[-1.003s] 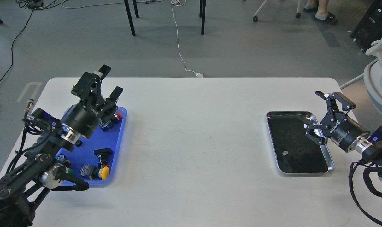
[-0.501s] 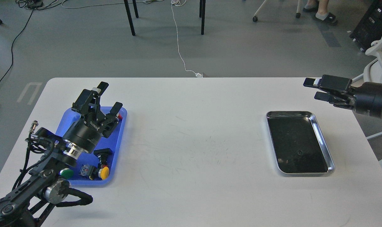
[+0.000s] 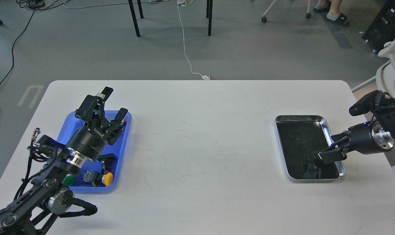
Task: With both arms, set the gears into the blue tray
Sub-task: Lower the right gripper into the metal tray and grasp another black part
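The blue tray (image 3: 120,145) lies at the table's left side, partly covered by my left arm. My left gripper (image 3: 114,102) hovers over the tray's far end, open, with nothing between its fingers. At the right lies a silver metal tray (image 3: 335,147) with a black inside. One small black gear (image 3: 309,159) rests on its near part. My right gripper (image 3: 324,148) reaches over the tray's right rim, pointing left and down. Its lower fingertip is close beside the gear, and its fingers look apart. I cannot tell whether it touches the gear. No gear shows in the blue tray.
Push-button switches lie in the blue tray: a yellow cap (image 3: 108,178), a green cap (image 3: 67,180), a red cap (image 3: 124,121) and a black one (image 3: 106,158). A white chair (image 3: 391,62) stands off the table's right edge.
My right arm swung from high at the far right down to the silver tray's near part, beside the gear. My left gripper sank slightly over the blue tray, still open.
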